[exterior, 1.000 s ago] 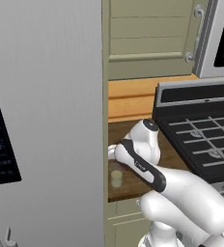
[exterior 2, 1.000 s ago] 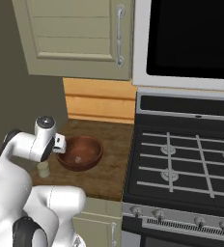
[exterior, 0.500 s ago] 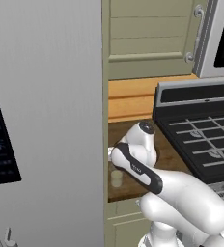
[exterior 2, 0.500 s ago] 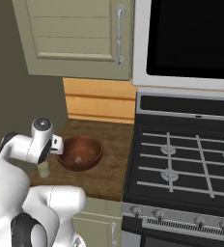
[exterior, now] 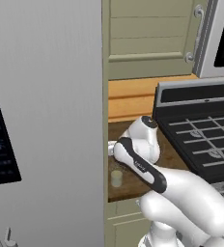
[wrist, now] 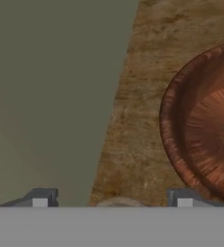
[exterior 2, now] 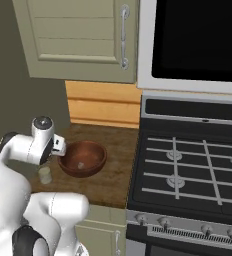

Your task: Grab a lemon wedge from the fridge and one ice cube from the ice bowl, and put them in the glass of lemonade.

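The grey fridge (exterior: 46,96) fills the left, its door closed, so the lemon wedge is hidden. On the wooden counter stands the small glass of lemonade (exterior: 116,178) (exterior 2: 45,175), close to the fridge's side. Right of it sits the reddish-brown ice bowl (exterior 2: 83,157) (wrist: 205,130) with a pale ice cube (exterior 2: 80,164) inside. My gripper (wrist: 111,201) hangs open above the glass, whose rim (wrist: 119,201) shows between the fingertips (wrist: 39,200). The hand (exterior 2: 57,145) is just left of the bowl's rim.
The fridge's flat side wall (wrist: 51,96) rises close on one side of the hand. A black stove (exterior 2: 188,170) adjoins the counter on the right, with a microwave (exterior 2: 198,40) and cabinet doors (exterior 2: 83,40) above. A black control panel (exterior: 0,140) is on the fridge door.
The arm has swung a little to the left, carrying the hand from the bowl's edge toward the glass. Bowl and glass have not moved.
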